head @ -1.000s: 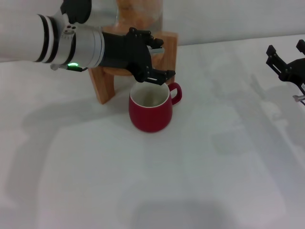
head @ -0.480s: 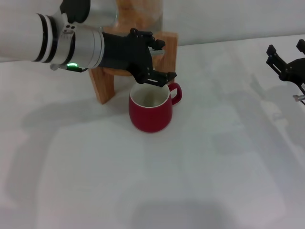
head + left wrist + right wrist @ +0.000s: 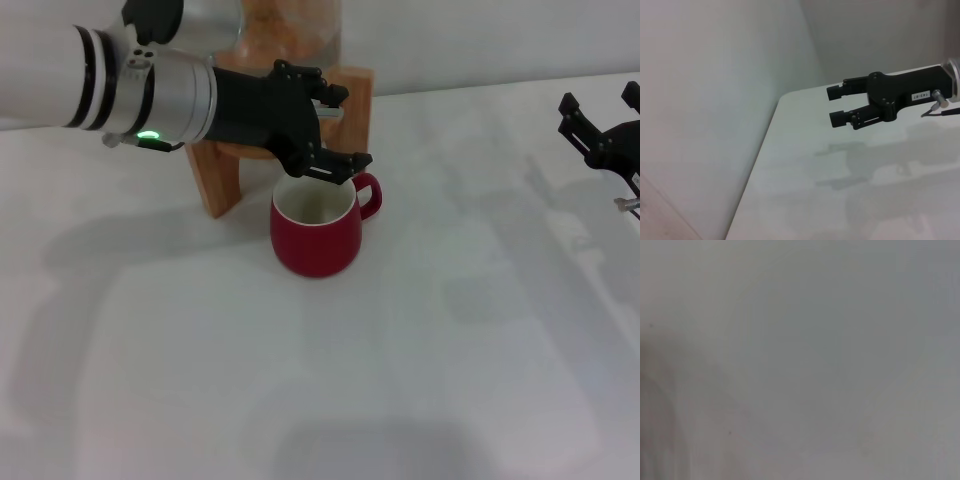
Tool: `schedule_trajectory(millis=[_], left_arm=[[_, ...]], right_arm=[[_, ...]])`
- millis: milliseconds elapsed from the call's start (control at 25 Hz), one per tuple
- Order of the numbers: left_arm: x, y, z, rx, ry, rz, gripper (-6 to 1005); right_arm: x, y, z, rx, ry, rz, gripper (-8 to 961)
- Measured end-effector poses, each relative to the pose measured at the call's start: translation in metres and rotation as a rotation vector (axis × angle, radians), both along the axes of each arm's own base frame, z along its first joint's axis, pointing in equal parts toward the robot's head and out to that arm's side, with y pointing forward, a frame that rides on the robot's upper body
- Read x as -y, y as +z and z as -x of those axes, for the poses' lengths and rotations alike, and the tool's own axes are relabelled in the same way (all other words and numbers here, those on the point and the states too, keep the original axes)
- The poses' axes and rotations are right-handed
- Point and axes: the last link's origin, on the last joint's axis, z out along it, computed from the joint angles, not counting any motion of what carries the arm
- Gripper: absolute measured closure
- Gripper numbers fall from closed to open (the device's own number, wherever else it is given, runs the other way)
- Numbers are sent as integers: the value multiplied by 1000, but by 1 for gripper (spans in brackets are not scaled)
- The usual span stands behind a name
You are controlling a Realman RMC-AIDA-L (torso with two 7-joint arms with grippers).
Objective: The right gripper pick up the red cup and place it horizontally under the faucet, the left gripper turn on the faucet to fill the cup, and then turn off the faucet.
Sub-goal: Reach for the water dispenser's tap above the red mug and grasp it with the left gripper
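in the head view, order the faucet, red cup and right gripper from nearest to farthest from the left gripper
1. faucet: at the left gripper, on the wooden stand.
2. red cup: just below, under the fingers.
3. right gripper: far off at the right edge, open.

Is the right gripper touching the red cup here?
Apart. Head view shows the right gripper far off at the table's edge, with bare table between it and the red cup.

From the head we look forward and down over the table (image 3: 420, 380). Our left wrist view faces across it toward the right gripper (image 3: 837, 105), which both views share; the right wrist view shows only blank grey.
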Motion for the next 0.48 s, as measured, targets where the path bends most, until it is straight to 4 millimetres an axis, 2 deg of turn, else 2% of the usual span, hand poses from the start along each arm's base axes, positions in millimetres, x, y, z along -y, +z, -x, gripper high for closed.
schedule_trajectory(millis=[480], left_arm=[[5,5,1,1,2,15,209]], right_arm=[[0,1,0,1,1,-1,110]])
